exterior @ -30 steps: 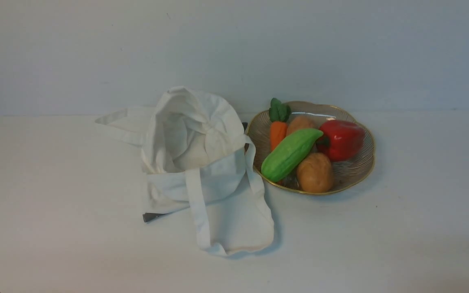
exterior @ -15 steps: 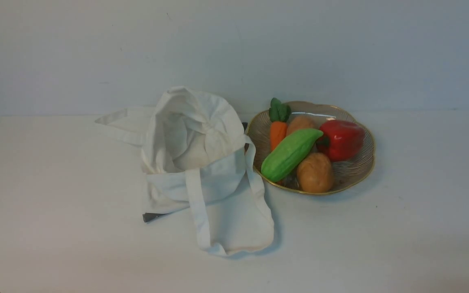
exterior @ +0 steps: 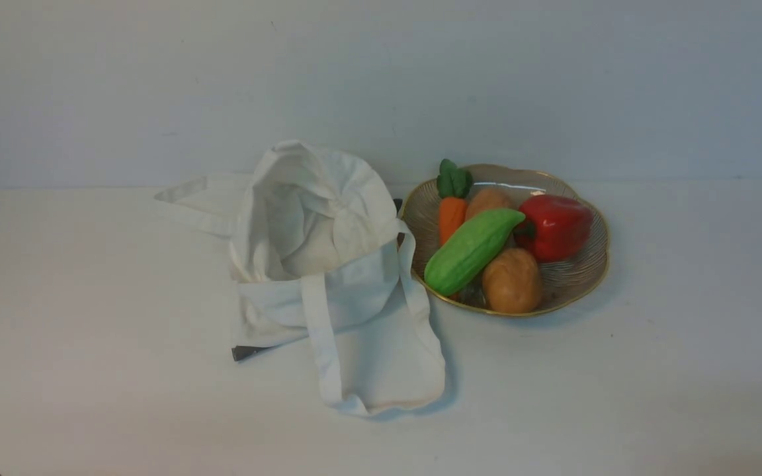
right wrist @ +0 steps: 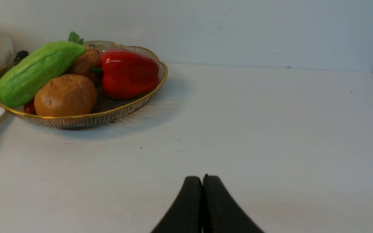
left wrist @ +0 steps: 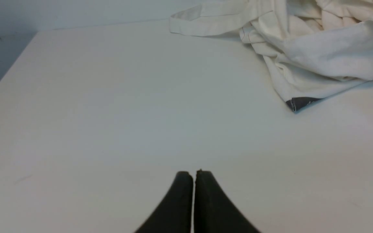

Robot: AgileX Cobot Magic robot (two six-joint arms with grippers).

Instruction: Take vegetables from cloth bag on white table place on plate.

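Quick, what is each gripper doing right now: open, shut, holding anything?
Left gripper: shut, holding nothing, over bare white table.
Right gripper: shut, holding nothing, clear of the plate.

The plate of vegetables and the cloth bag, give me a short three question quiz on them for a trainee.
1. True or false: the green vegetable lies inside the cloth bag.
2. Which of these is on the plate? A) a banana B) a red pepper C) an egg
3. Fill in: in the front view, the bag sits to the ______ of the plate.

Key:
1. False; it rests on the plate, across the carrot and beside two potatoes.
2. B
3. left
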